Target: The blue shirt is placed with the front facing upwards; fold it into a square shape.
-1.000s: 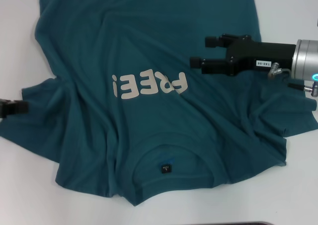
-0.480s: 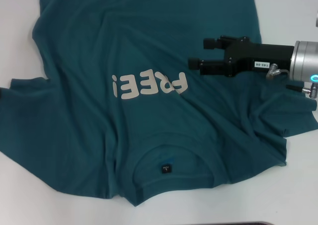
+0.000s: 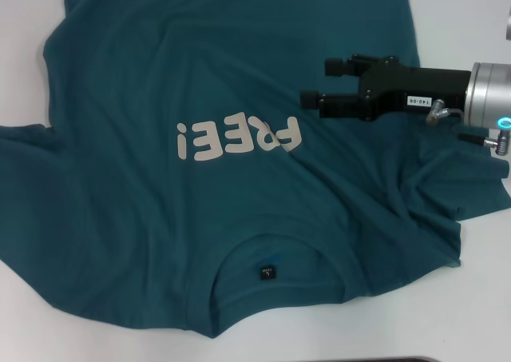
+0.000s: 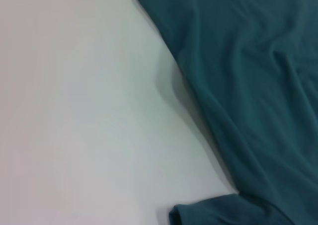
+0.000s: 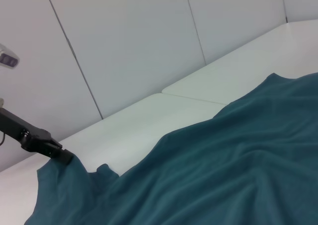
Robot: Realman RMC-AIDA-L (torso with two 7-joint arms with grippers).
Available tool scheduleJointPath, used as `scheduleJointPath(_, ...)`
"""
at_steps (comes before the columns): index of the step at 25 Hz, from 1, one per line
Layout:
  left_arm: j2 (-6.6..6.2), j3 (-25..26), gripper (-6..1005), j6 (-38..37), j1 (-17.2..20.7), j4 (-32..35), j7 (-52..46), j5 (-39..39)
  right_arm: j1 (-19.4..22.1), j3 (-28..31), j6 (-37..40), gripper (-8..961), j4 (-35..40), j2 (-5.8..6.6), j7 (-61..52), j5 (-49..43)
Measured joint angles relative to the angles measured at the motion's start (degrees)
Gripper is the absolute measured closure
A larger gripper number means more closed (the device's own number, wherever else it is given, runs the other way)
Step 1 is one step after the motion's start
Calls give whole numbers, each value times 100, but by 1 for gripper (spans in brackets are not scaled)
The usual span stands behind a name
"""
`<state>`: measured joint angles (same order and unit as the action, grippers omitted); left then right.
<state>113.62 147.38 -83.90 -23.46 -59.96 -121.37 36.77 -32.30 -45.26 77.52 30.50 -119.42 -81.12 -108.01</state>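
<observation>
Since being tugged leftward over the last second, lies wider and flatter on the white tabletop (image 3: 455, 26): large teal-blue cotton T-shirt (image 3: 239, 66), front up, white "FREE!" lettering (image 3: 239, 138) showing, small black neck label (image 3: 267, 272) nearest the robot. Left sleeve (image 3: 24, 186) now stretched past the head view's edge. Left claw (image 5: 57, 153) gone from head view; seen from right wrist at the sleeve's tip, against the cloth; clamped or not, cannot tell. Right claw (image 3: 318, 81) hovering over right chest, fingers apart, empty, crept slightly toward the lettering. Right side rumpled; likely needs smoothing before folding.
</observation>
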Motion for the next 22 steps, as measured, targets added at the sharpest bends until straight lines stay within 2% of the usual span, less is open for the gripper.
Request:
scheduleJointPath(6,38,17,983,-99,72,-229,-43,-4,31,0,0,42,0,0,0,0)
scheduleJointPath(17,1,201,980,-290,61,-313,-49,21,25,-7,5,43,0,-4,0,-1)
scheduleJointPath(22,90,211,979,-610,48,-503,-66,133,25,-9,8,43,-1,-9,0,-1)
